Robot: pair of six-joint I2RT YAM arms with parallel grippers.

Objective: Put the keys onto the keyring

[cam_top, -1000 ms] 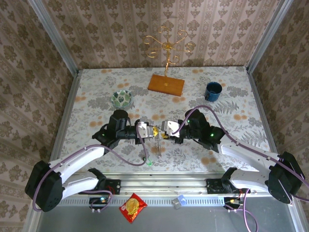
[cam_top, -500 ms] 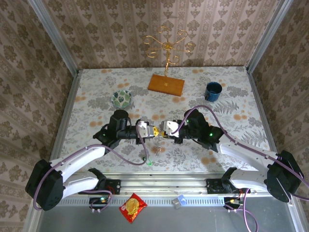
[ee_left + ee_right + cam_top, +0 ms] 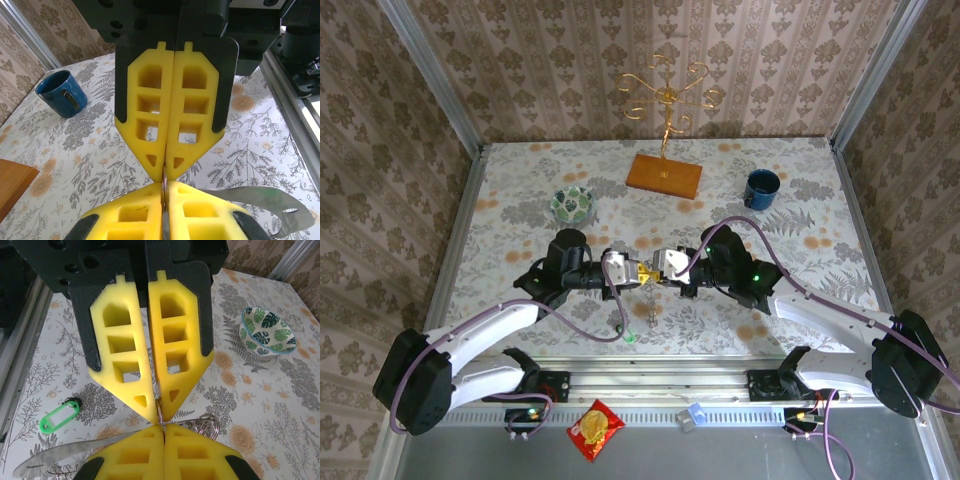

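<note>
1. A red snack packet (image 3: pixel 595 430) lies nearest of all, on the metal strip in front of the arm bases and off the floral table (image 3: pixel 820 230).
2. A green-tagged key (image 3: pixel 60 417) lies flat on the table near its front edge. It sits just nearer than the two grippers and touches neither.
3. The left gripper (image 3: pixel 641 271) and the right gripper (image 3: pixel 659 271) meet tip to tip above the near middle of the table, their yellow pads facing each other.
4. The keyring (image 3: pixel 159 414) runs between those tips as a thin grey wire. The left gripper is slightly open on one side of it, with its pads a little apart around the wire. The right gripper is closed on it from the other side and holds the ring off the table.
5. Flat silvery keys (image 3: pixel 260 200) fan out from the ring beside the pads, and one long thin piece hangs down toward the near edge in the top view.
6. Farther back on the left stands a green-and-white leaf-patterned bowl (image 3: pixel 573 205), well apart from the grippers.
7. A blue mug (image 3: pixel 760 187) stands upright farther back on the right.
8. At the far edge rests a wooden base (image 3: pixel 663 175) carrying a gold wire stand (image 3: pixel 667 90) against the wallpaper.
</note>
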